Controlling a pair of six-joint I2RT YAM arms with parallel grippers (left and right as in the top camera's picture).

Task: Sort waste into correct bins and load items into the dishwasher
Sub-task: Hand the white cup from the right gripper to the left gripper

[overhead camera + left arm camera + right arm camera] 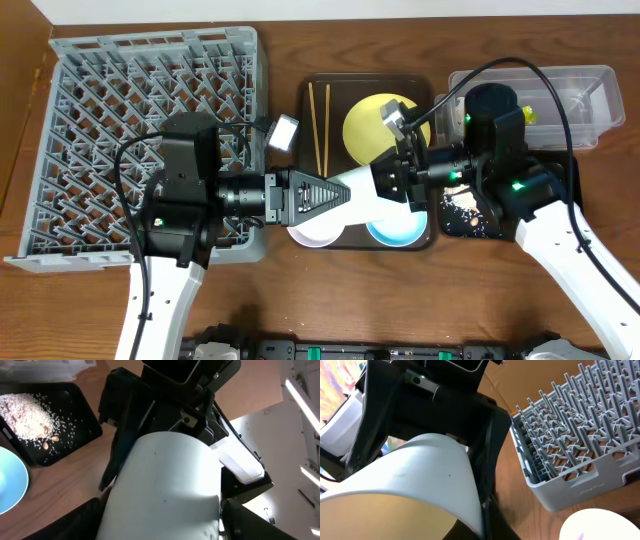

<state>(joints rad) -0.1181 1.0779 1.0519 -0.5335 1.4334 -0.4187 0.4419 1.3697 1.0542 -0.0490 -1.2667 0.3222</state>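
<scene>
Both grippers hold a white cup [362, 195] in the air over the front of the dark brown tray [330, 90]. My left gripper [345, 195] reaches in from the left and is shut across the cup's outside [170, 475]. My right gripper [392, 185] reaches in from the right and pinches the cup's rim [420, 470]. The yellow plate [380, 125] and the chopsticks [318, 125] lie on the brown tray. The light blue bowl [395, 235] and a small white bowl [315, 235] sit at its front edge. The grey dish rack [100, 100] stands at the left.
The shallow black tray [470, 228] at the right holds rice crumbs [462, 205]; it also shows in the left wrist view [75, 425]. The clear tub [590, 85] at the back right holds the green-yellow wrapper [527, 115]. The rack's near corner [570, 485] lies close to the cup.
</scene>
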